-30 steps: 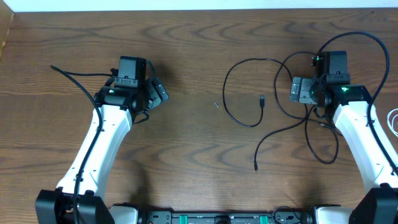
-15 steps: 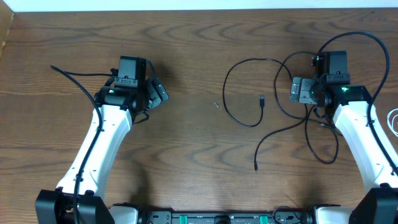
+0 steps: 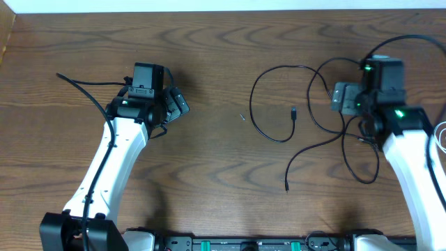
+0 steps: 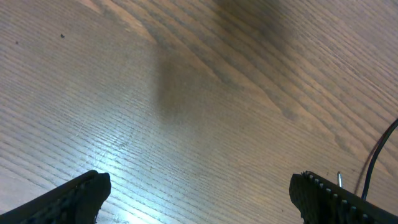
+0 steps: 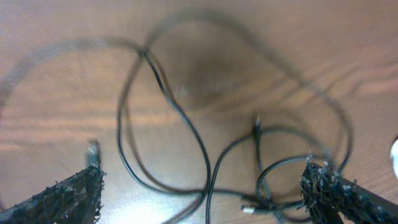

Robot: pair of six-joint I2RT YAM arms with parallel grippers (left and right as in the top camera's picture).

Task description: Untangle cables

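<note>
Right pincer (image 3: 341, 97): apart, empty, just rose above black cable (image 3: 253, 104) loops. Left pincer (image 3: 175, 103): apart, empty, unmoved. No grab yet; tangle untouched.

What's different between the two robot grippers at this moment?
The left gripper hovers over bare brown wooden table; the right gripper hovers over the looped thin black cable. Seen from above, the left gripper sits at a slant, the right gripper squarely sideways. Both are open, empty and point toward the table's middle.
</note>
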